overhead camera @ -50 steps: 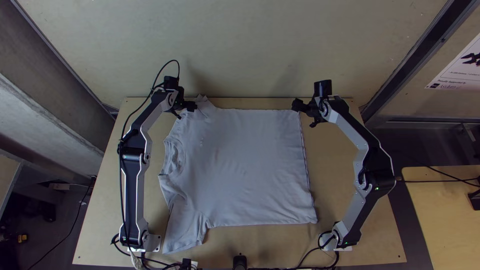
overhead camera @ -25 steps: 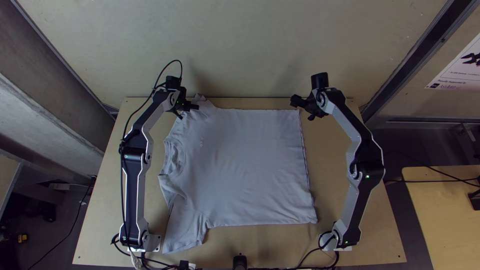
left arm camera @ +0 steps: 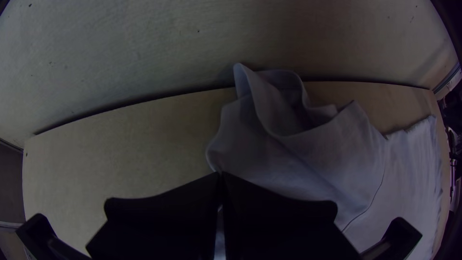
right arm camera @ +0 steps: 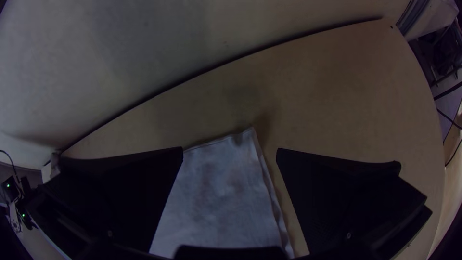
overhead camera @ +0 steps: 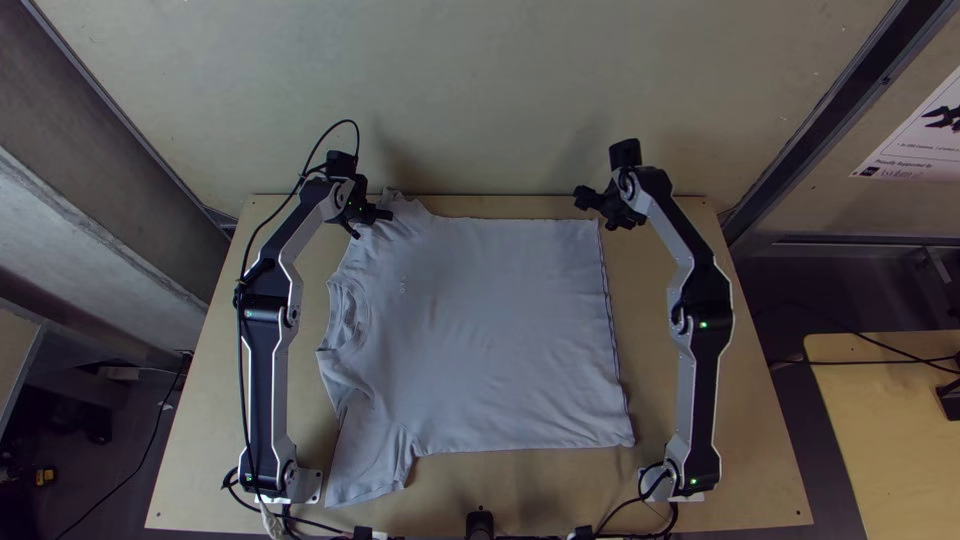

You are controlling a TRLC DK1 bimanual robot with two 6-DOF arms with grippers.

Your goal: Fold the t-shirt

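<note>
Wooden table [overhead camera: 180, 490], t-shirt [overhead camera: 500, 330] lying lengthwise across, collar [overhead camera: 347, 316] leftward, left hand [overhead camera: 386, 214] grasping sleeve [overhead camera: 405, 212], right hand [overhead camera: 593, 210] released

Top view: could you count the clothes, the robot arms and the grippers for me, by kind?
Clothes: 1, the t-shirt
Robot arms: 2, the left arm and right arm
Grippers: 2, the left gripper and right gripper
Total: 5

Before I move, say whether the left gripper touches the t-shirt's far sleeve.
Touching. In the left wrist view, the left gripper is shut on the t-shirt's far sleeve, its cloth running in between the fingertips.
</note>
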